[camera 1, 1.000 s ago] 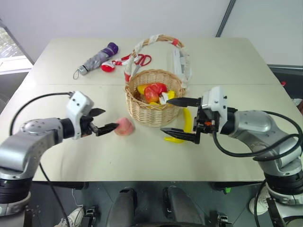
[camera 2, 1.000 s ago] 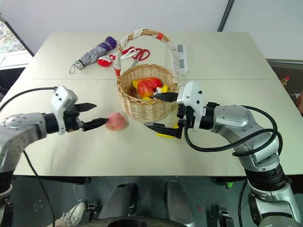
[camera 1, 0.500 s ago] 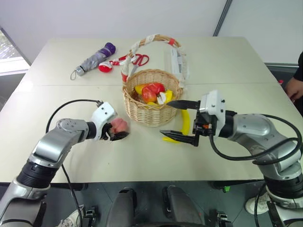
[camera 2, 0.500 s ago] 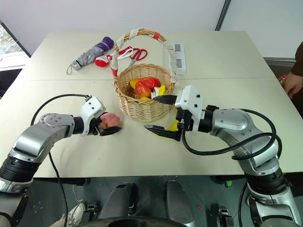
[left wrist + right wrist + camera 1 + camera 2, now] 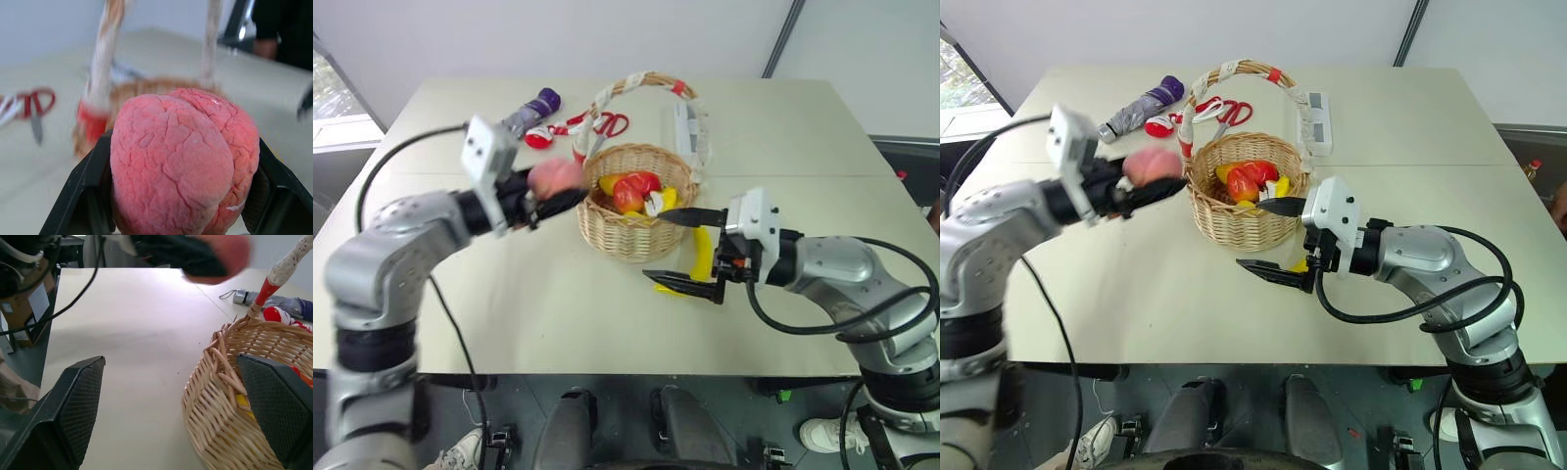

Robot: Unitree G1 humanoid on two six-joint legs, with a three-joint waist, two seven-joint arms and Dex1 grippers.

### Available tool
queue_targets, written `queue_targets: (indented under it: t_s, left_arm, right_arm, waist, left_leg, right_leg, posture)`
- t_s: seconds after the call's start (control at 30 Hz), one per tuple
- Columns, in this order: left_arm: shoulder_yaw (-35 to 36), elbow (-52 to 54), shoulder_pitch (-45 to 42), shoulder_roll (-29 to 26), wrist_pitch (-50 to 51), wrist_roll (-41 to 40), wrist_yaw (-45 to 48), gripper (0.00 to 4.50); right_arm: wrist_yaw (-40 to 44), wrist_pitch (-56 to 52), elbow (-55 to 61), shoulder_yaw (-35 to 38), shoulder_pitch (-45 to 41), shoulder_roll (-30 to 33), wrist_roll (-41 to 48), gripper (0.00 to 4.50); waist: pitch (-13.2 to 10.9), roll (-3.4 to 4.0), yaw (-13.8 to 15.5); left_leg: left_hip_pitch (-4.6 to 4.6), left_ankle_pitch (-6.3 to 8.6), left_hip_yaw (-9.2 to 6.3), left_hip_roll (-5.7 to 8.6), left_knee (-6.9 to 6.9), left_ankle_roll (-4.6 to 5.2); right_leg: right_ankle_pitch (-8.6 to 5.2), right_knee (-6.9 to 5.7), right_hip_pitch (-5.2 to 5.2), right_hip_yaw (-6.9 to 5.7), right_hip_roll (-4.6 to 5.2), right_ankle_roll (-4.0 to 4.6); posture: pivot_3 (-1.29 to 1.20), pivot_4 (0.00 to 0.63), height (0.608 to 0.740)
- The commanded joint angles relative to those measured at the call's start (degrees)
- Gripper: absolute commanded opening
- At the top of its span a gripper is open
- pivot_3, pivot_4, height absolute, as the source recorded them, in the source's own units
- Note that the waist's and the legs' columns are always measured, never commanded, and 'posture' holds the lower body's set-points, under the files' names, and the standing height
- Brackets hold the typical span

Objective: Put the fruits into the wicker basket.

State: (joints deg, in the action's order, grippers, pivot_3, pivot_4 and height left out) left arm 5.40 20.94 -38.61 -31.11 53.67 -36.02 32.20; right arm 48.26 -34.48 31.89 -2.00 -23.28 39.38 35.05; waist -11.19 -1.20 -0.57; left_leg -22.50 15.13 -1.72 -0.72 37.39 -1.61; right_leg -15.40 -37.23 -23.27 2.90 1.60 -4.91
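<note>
the left gripper (image 5: 551, 201) is clenched on the peach (image 5: 555, 176) and holds it up off the table (image 5: 558, 304), just beside the rim of the basket (image 5: 631, 230). in the left wrist view the pink peach (image 5: 183, 164) sits between the two black fingers (image 5: 80, 196), pressed on both sides, with the basket handle blurry behind it.

the basket stands near the middle of the table. inside it lie a red fruit (image 5: 631, 188) and some yellow fruit (image 5: 607, 183) — they are packed close, so it is hard to tell each one apart. its tall handle (image 5: 641, 83) is white with red bands.

the right gripper (image 5: 680, 245) is level, with its jaws spread wide and nothing in them. one finger is up near the basket rim and the other is nearer the front edge of the table. the banana (image 5: 702, 253) lies on the table just beside the basket, behind that gripper. in the right wrist view the basket wall (image 5: 230, 416) is close between the two fingers (image 5: 78, 401).

at the far side of the table lie an umbrella (image 5: 530, 110), scissors (image 5: 602, 124) and a white box (image 5: 683, 119) — all well apart from the grippers.
</note>
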Motion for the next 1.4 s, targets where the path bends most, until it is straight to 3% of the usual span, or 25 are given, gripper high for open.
queue_targets:
  t_s: [0.03,0.17,0.3,0.47,0.73,0.93,1.27,1.4]
  left_arm:
    - [-6.9,-2.5,-3.3,2.9,0.4,5.5,-5.0,2.80]
    - [-11.5,-6.9,-5.1,5.0,-1.0,9.2,-5.4,2.80]
    - [-10.4,-8.7,-6.2,6.0,-2.1,8.8,-3.7,4.45]
    - [-8.0,-5.8,-4.2,4.2,-5.5,7.2,1.3,4.45]
    - [-6.9,1.8,6.0,-4.5,-10.3,5.9,11.1,4.45]
    - [-6.8,2.5,8.1,-4.9,-10.5,6.4,10.6,4.45]
    - [-6.9,3.8,9.4,-4.2,-10.4,6.2,9.5,4.45]
    - [-6.9,3.9,9.5,-4.1,-10.4,6.2,9.2,4.50]
  right_arm:
    - [-0.2,0.9,-0.4,0.4,-1.0,-0.1,-0.7,4.50]
    - [-2.5,0.4,-1.0,0.5,0.0,0.4,-3.6,4.50]
    - [-8.7,-2.5,-1.8,3.2,1.6,-0.6,-4.9,4.50]
    - [-17.8,-11.7,-3.5,5.0,3.8,-1.9,-5.7,4.50]
    - [-30.9,-31.9,-7.2,10.1,0.0,-8.6,-3.3,4.50]
    - [-37.8,-46.0,-7.0,10.5,-4.7,-15.3,-3.6,4.50]
    - [-42.9,-53.7,-8.3,8.0,-7.1,-20.8,-9.1,4.50]
    - [-42.1,-54.2,-8.0,6.9,-7.0,-20.3,-9.8,2.68]
  waist:
    - [0.0,0.00,-0.4]
    - [0.0,0.01,-0.7]
    - [0.0,0.02,-0.4]
    - [0.0,0.01,-0.3]
    - [0.0,0.08,-0.4]
    - [0.0,0.08,-0.5]
    - [0.0,0.09,-0.5]
    - [0.0,0.09,-0.7]
  left_leg:
    - [0.02,0.00,0.00,0.02,-0.03,0.01]
    - [0.03,0.00,0.04,-0.05,-0.13,0.00]
    - [0.01,-0.01,0.03,-0.09,-0.13,-0.01]
    - [-0.01,-0.02,0.05,-0.03,-0.12,-0.02]
    - [0.01,-0.05,0.13,-0.09,-0.18,-0.08]
    - [-0.02,-0.04,0.10,-0.05,-0.17,-0.07]
    - [-0.05,-0.04,0.09,-0.05,-0.20,-0.06]
    - [-0.04,-0.04,0.09,-0.05,-0.20,-0.06]
  right_leg:
    - [0.00,0.00,-0.02,0.01,-0.02,0.00]
    - [-0.01,-0.07,-0.18,0.07,-0.15,0.02]
    - [-0.02,-0.11,-0.21,0.06,-0.18,0.04]
    - [-0.02,-0.09,-0.19,0.07,-0.07,0.04]
    - [-0.02,-0.12,-0.25,0.15,-0.09,0.05]
    - [-0.02,-0.11,-0.24,0.13,-0.10,0.05]
    - [-0.02,-0.11,-0.27,0.13,-0.10,0.05]
    - [-0.02,-0.10,-0.28,0.12,-0.12,0.05]
  posture:
    - [0.00,0.150,0.740]
    - [0.00,0.150,0.740]
    - [0.00,0.150,0.740]
    - [0.00,0.150,0.740]
    - [0.00,0.150,0.740]
    - [0.00,0.150,0.740]
    - [0.00,0.150,0.740]
    - [0.00,0.150,0.740]
